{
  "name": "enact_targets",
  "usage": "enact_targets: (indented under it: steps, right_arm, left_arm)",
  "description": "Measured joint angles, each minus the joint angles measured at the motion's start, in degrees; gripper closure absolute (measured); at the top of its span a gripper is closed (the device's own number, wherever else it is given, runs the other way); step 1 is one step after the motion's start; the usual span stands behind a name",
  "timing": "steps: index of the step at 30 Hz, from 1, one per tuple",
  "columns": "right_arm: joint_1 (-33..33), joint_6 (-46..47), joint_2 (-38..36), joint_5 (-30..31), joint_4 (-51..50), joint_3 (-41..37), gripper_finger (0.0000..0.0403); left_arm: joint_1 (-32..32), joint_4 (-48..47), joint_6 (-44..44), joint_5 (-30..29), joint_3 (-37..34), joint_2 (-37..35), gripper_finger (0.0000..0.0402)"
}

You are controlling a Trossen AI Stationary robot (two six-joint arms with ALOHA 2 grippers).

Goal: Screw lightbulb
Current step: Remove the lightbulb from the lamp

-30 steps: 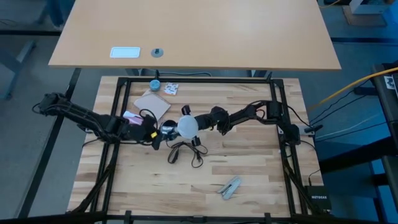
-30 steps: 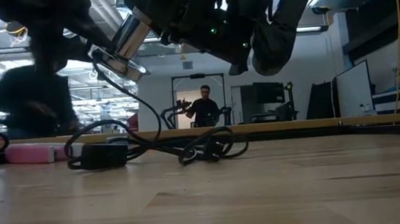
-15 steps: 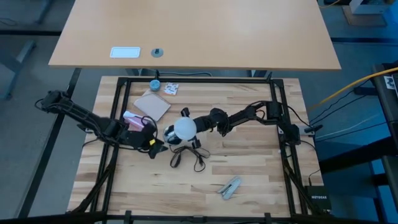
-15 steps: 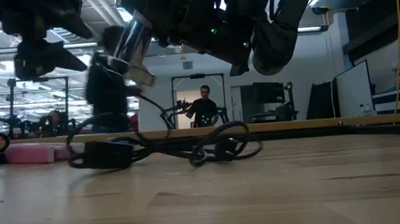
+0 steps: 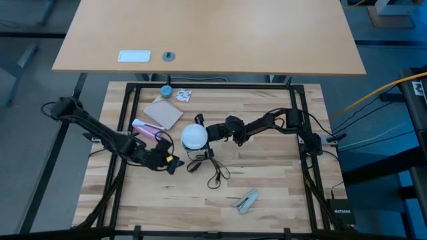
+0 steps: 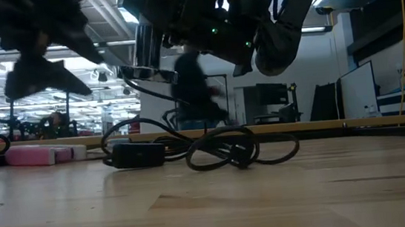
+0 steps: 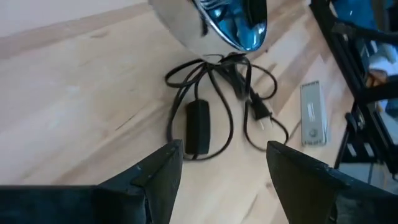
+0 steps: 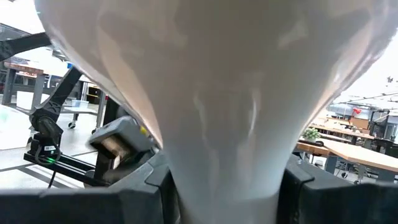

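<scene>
**Left claw lets go of the lamp and backs off; bulb stays with the right**

On the left, the left claw [image 5: 172, 162] has drawn away from the centre of the counter [image 5: 267, 180] toward its near-left part, and its fingers [image 7: 163, 174] now stand wide apart with nothing between them. A second ago it sat right against the shiny lamp disc [image 7: 224, 22]; now that disc and its black cord [image 5: 212, 168] lie ahead of it, the cord trailing loosely with its plug free.

In the middle, the lightbulb [image 5: 194, 137] stays where it was, held up off the wood by the right claw [image 5: 212, 131], whose fingers are closed around the narrow neck; the right wrist view is filled by the frosted globe [image 8: 211, 93].

My reading: with the left side released, either the screwing is done or the left arm is regrasping.

On the surface also lie a pink bar [image 5: 144, 127], a cardboard square [image 5: 164, 112], a blue cap [image 5: 165, 91] and a silver tool [image 5: 247, 200]. Beyond is a plain tan table [image 5: 213, 33] and an open workshop with bright ceiling lights.
</scene>
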Motion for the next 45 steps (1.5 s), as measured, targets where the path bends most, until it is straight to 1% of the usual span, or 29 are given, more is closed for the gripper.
enact_targets:
  steps: [5,9,13,17,20,23,28,31,33,37,41,45]
  right_arm:
    - [-0.02,-0.02,-0.02,0.05,0.02,0.02,0.0238]
    - [-0.02,-0.04,-0.02,0.11,0.02,0.02,0.0238]
    - [-0.04,-0.04,-0.04,0.02,0.02,0.02,0.0237]
    - [-0.04,-0.04,-0.09,-0.02,0.02,0.02,0.0237]
    - [-0.07,-0.04,-0.09,-0.08,0.02,0.04,0.0237]
    - [-0.07,-0.04,-0.09,-0.73,0.04,0.07,0.0237]
    - [-0.07,-0.04,-0.09,-1.38,0.04,0.07,0.0237]
    - [-0.08,-0.01,-0.1,-4.23,0.06,0.07,0.0237]
    - [-0.09,-0.02,-0.11,-6.39,0.08,0.07,0.0237]
    - [-0.09,0.0,-0.11,-11.44,0.04,0.07,0.0237]
    - [-0.07,1.46,-0.11,-17.4,-0.04,0.07,0.0237]
    - [-0.07,1.76,-0.11,-22.32,-0.36,0.07,0.0237]
  left_arm:
    - [0.08,11.53,1.53,-3.62,0.0,8.66,0.0178]
    - [0.48,16.85,0.79,-6.13,0.0,14.22,0.0178]
    - [0.5,21.5,0.17,-9.34,0.0,17.23,0.0185]
    - [0.46,23.45,0.47,-12.16,0.0,17.74,0.0208]
    - [0.48,23.42,1.6,-13.26,0.0,17.72,0.0234]
    - [0.46,23.31,1.68,-13.28,0.0,17.7,0.0269]
    - [-0.03,23.03,1.68,-13.26,0.0,17.66,0.0343]
    - [-0.98,22.74,1.66,-13.24,0.0,17.66,0.0387]
    - [-1.83,22.76,1.39,-13.24,0.0,17.64,0.0392]
    - [-3.53,21.68,1.08,-12.34,0.0,16.88,0.0388]
    - [-5.04,15.65,-1.44,-10.67,0.0,13.39,0.0396]
    - [-6.03,7.14,-4.34,-10.61,0.0,7.38,0.0394]
